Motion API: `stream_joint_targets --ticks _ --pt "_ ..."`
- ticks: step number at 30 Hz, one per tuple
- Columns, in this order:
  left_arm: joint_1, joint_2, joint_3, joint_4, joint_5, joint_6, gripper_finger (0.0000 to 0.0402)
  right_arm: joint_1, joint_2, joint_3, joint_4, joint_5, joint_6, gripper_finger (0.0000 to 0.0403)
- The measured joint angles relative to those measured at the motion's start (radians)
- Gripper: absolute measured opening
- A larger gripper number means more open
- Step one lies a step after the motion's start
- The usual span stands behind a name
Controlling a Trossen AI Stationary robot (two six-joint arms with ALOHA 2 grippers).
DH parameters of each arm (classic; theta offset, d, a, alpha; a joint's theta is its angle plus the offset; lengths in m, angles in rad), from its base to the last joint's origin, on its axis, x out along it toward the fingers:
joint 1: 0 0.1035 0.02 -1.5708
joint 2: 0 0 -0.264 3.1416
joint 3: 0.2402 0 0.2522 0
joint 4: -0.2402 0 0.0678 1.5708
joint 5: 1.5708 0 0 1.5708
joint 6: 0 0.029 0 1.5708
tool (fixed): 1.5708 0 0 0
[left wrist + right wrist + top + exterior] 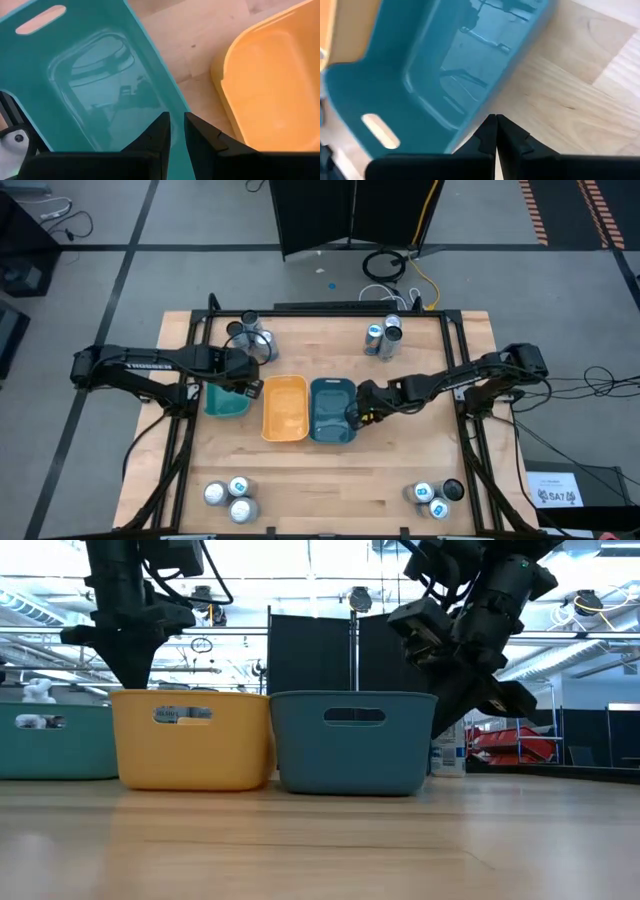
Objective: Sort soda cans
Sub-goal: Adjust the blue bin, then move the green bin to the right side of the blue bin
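Observation:
The soda cans stand upright in four groups near the table's corners: far left (250,335), far right (383,335), near left (230,498), near right (436,498). No gripper touches them. Three trays sit side by side mid-table: teal (222,402), yellow (285,408) and blue (330,410). My left gripper (245,388) is over the teal tray's right wall, part open. My right gripper (360,413) is shut, its tips down at the blue tray's right wall. My left gripper (177,131) has its two fingers above the teal tray's right wall rim (182,107), not yet around it, coming from above. The tray rests flat on the table. My right gripper (496,122) points down beside the blue tray's rim (475,125); whether it touches, I cannot tell.
The yellow tray (270,85) lies close to the teal tray's (100,75) right, with a narrow strip of bare wood between. Bare wood lies right of the blue tray (420,60) and along the near middle of the table. A dark metal frame borders the table (465,380).

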Motion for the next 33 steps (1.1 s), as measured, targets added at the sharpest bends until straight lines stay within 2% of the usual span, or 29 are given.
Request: stream_joint_targets --ticks 11,17,25,33 --pt "0.0 0.0 0.0 0.004 0.0 -0.03 0.0065 0.0 -0.022 0.0 -0.072 0.002 -0.012 0.0" --pt "0.002 0.03 0.0 0.084 -0.001 -0.041 0.0065 0.007 -0.09 0.0 -0.119 0.009 -0.011 0.0" --pt "0.003 0.114 0.0 0.098 -0.004 -0.062 0.0065 0.083 -0.226 0.0 -0.265 0.11 0.066 0.0" --pt "0.001 0.078 0.03 0.098 0.014 -0.083 0.0065 0.157 -0.328 0.0 -0.342 0.189 0.13 0.0"
